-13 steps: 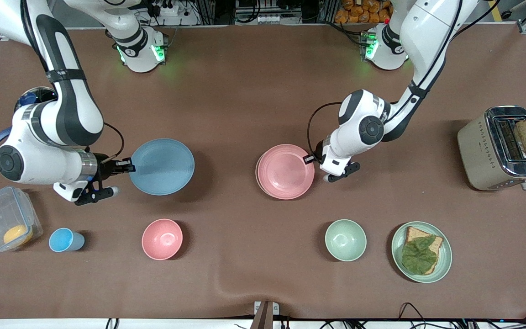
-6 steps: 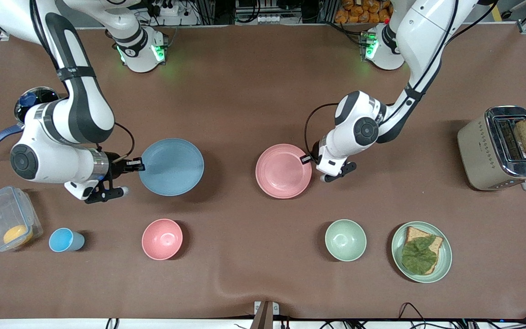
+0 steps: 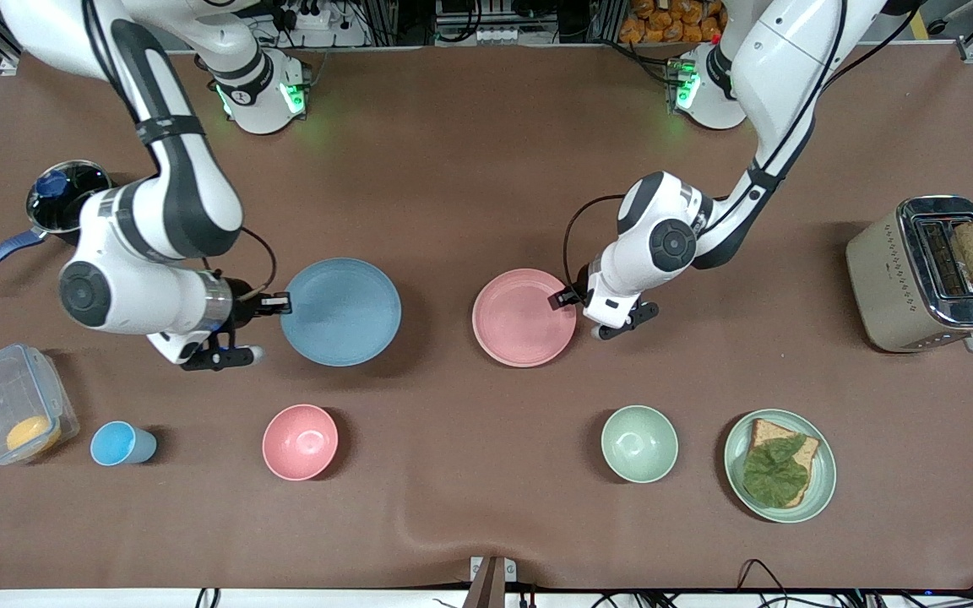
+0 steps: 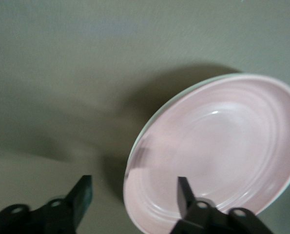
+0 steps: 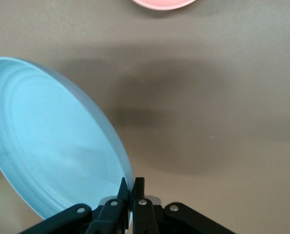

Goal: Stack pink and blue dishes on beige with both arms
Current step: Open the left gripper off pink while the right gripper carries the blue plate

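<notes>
Blue plate (image 3: pixel 340 312) hung off the table, rim pinched in right gripper (image 3: pixel 281 301), jaws tight on it. Left gripper (image 3: pixel 565 297) sat w/ jaws wide astride pink plate (image 3: pixel 524 317) edge; that plate lay mid-table. Beige plate under it barely showed. Pink bowl (image 3: pixel 300 442) & green bowl (image 3: pixel 639 443) nearer the camera.

Light blue plate (image 3: pixel 341 312), pale pink plate (image 3: pixel 522 318), brown table (image 3: pixel 470 186), black grippers
</notes>
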